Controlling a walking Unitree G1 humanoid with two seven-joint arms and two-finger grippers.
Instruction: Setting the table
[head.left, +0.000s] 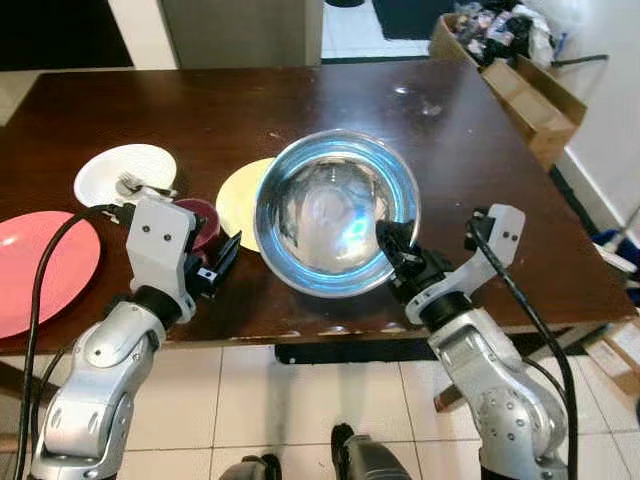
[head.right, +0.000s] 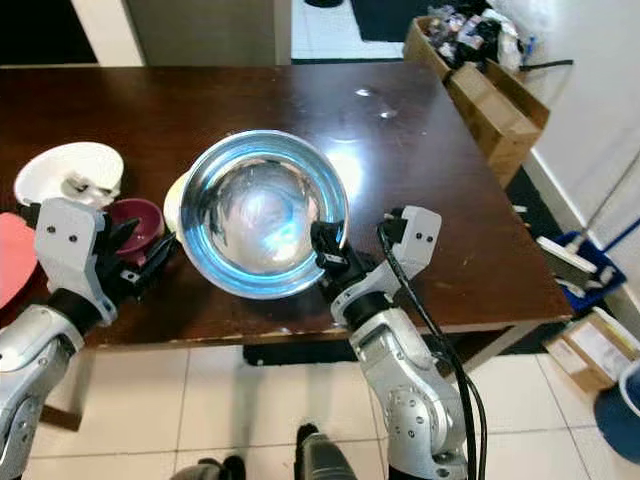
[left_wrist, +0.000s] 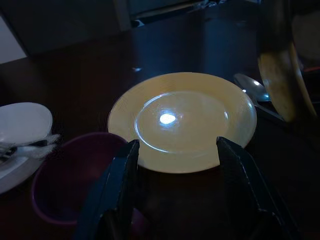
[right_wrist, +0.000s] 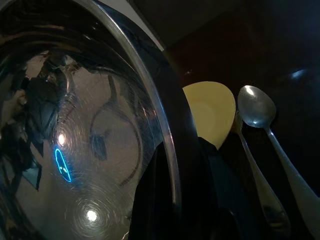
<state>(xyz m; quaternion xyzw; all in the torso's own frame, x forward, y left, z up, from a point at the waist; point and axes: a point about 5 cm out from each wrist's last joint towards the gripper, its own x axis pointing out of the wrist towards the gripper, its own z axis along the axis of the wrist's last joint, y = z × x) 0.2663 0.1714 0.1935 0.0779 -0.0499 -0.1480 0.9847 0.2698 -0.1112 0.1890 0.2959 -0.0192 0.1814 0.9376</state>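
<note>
Silver jointed arms — black cables, black two-finger tools, white wrist housings.

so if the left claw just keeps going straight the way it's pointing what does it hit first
Most likely the round pale yellow plate: the left claw, fingers open, points straight at its near rim. The dark maroon cup sits just off to one side and might get brushed; depth is hard to judge.

Right end effector (head.right: 328, 250) clamped on steel bowl (head.right: 262, 212) rim above dark table (head.right: 420, 180), maroon cup (head.right: 137, 222) beside left end effector (head.right: 140, 255)
</note>
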